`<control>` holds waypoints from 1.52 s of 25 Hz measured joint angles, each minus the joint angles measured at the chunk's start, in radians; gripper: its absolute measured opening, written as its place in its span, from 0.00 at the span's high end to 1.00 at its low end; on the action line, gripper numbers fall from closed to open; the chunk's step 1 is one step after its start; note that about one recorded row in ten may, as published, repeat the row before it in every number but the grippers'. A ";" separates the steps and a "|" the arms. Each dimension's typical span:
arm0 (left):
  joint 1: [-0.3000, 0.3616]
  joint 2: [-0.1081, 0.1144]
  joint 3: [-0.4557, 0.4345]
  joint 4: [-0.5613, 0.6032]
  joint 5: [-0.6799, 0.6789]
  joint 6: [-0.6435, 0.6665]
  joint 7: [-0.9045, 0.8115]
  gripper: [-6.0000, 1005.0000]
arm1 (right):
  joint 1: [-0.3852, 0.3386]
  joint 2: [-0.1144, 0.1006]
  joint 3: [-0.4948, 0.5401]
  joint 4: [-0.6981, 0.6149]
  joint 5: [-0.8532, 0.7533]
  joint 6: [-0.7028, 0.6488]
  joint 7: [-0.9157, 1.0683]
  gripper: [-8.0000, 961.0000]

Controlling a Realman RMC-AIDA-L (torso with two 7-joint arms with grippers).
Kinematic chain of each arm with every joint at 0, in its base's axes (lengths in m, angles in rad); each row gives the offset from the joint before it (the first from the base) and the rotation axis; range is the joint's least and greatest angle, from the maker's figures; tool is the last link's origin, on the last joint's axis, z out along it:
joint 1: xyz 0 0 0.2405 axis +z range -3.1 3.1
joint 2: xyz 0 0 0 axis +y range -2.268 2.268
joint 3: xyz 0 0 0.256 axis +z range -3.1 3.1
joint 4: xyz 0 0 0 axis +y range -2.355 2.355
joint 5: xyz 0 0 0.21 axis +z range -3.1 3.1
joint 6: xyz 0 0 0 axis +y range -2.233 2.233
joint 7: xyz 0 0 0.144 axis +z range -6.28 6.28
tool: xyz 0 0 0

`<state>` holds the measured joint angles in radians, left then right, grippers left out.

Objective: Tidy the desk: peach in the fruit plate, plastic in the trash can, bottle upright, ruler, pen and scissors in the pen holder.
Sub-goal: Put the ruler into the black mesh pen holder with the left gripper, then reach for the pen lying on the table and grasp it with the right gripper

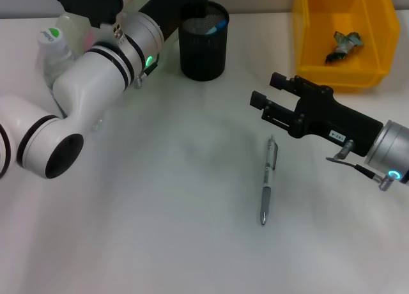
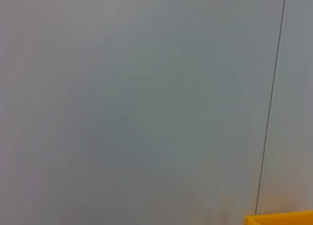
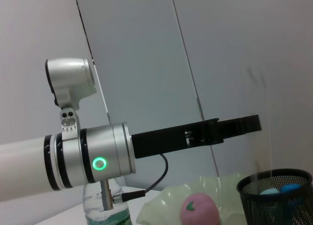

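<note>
Pen (image 1: 268, 181): flat on desk (image 1: 160, 211), well short of holder (image 1: 203, 41). Light, stiff, slick, prone to rolling; I'd pinch mid-barrel. My right hand (image 1: 268, 96) hovers above it, fingers apart. Left hand: raised, nearly shut.

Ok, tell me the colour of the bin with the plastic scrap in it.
Yellow. The bin shows best in the head view, at the far right of the desk.

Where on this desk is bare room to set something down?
Bare table lies left of the pen, below the pen holder. Crowded: far-left corner, where the left arm covers bottle; the right gripper hovers beside the yellow bin.
</note>
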<state>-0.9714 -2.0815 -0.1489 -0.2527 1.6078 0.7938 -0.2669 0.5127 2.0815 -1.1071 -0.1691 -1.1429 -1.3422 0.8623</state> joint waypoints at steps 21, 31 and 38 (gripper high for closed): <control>0.221 0.012 0.006 0.096 0.356 0.470 -0.386 0.31 | -0.063 -0.032 0.058 -0.059 0.005 -0.057 0.138 0.32; 0.375 0.019 0.025 0.365 0.600 0.821 -0.646 0.25 | -0.071 -0.130 0.068 -0.223 -0.159 -0.149 0.495 0.34; 0.409 0.028 0.244 0.549 0.626 0.914 -0.713 0.25 | 0.008 -0.166 0.081 -0.519 -0.572 -0.198 0.940 0.34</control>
<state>-0.5622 -2.0538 0.0953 0.2963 2.2343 1.7075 -0.9798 0.5206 1.9153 -1.0264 -0.6878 -1.7150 -1.5401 1.8022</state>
